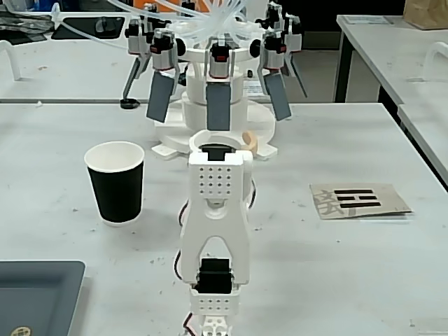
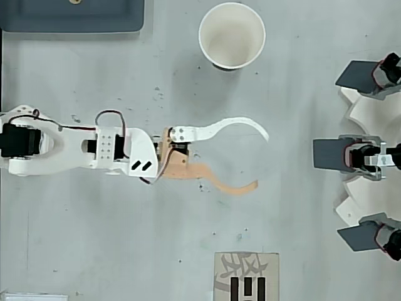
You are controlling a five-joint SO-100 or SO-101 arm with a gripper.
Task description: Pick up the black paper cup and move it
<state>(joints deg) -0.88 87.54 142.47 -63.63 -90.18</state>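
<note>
Tapered black paper cup (image 2: 232, 35) with white rim and white inside: upright on the pale grey table (image 2: 94, 238), empty. Overhead view places it well apart from the gripper (image 2: 262, 160), whose curved white and orange fingers are partly open, holding nothing.

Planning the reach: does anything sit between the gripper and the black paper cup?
Nothing visible does. In the overhead view, only bare table lies between the open gripper and the black paper cup; the white machine stands off to the right.

Bare table (image 2: 188, 81) between hand (image 2: 262, 160) and black paper cup (image 2: 232, 36).
</note>
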